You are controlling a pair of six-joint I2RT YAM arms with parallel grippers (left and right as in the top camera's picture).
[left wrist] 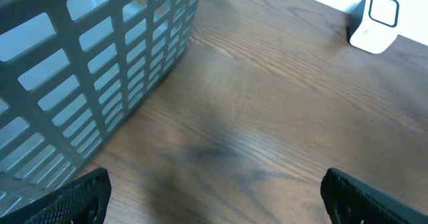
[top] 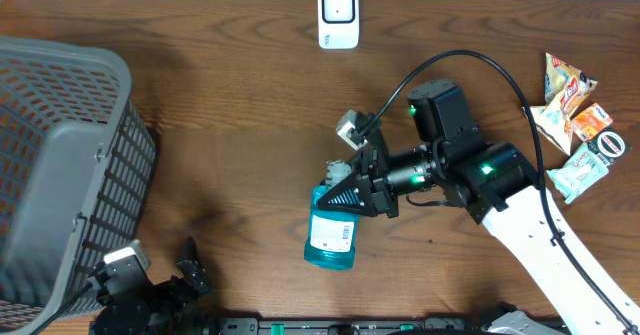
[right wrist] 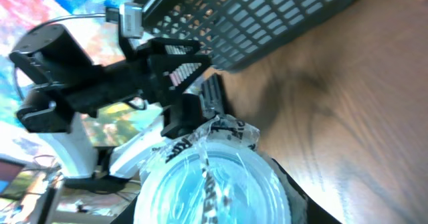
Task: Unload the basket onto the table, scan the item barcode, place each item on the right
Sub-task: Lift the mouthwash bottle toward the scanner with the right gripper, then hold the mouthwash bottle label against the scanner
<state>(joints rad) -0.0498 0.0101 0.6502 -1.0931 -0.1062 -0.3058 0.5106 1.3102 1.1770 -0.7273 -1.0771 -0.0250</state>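
Overhead view: a dark brown wooden desk (top: 230, 105) with pronounced grain fills the frame, and a strip of pale wall runs along the top edge. A grey plastic lattice basket (top: 60, 165) occupies the left side. A small white rounded-square barcode scanner (top: 338, 15) stands at top centre. Crinkled foil snack packets (top: 575, 115) lie at the right edge.

The translucent blue plastic bottle with a white printed label (top: 330, 237) is held above the desk just below centre, well apart from the scanner. The right gripper (top: 350, 197) is clamped on the bottle's upper end. The left gripper (top: 160, 280) rests at lower left beside the basket.

Left wrist view: its two black fingers (left wrist: 73, 197) stand wide apart at the bottom corners, with bare desk between them.

Right wrist view only: the bottle appears end-on, with a wrinkled clear seal. Behind it is the other black arm (right wrist: 87, 83) against a blurred, colourful room.
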